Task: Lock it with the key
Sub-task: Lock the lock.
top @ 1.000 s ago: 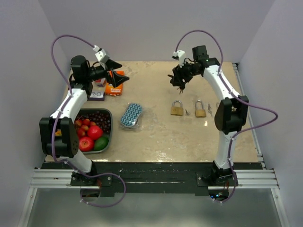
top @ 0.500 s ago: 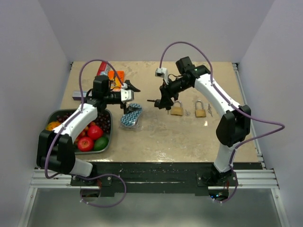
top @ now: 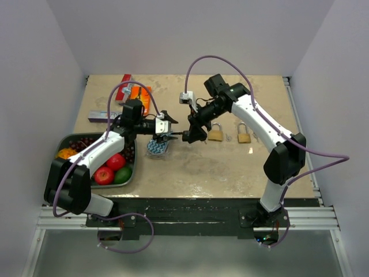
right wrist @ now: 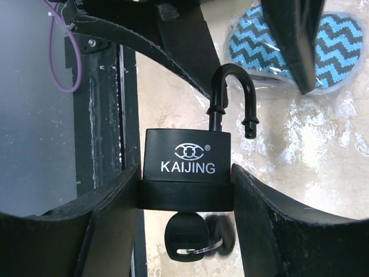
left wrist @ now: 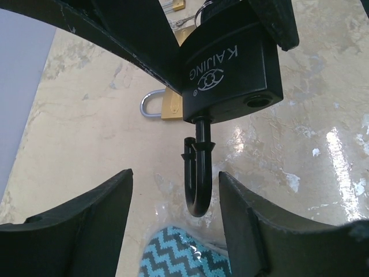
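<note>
Padlock [right wrist: 187, 167], black, hangs in the air above the middle of the counter [top: 219, 167]. Its body is pinched between the right fingers [right wrist: 109, 225], the key [right wrist: 184, 234] sits in its base, and the shackle [right wrist: 230, 68] is sprung open and swung off its hole, pointing at the left arm. The left fingers [left wrist: 86, 225] are spread on either side of the shackle and touch neither leg, with the zigzag pouch [left wrist: 179, 262] just below. To do this well, I judge they should close squarely on the shackle's bend, swing the free leg over its hole and press it home while the right holds steady, and only then turn the key. A second ago the left arm was further back and a little further left with fingers wider, and the right held the padlock further back, just right of the centre; both have since come to the centre. Beyond, the brass locks [top: 215, 133] lie unmoved.
</note>
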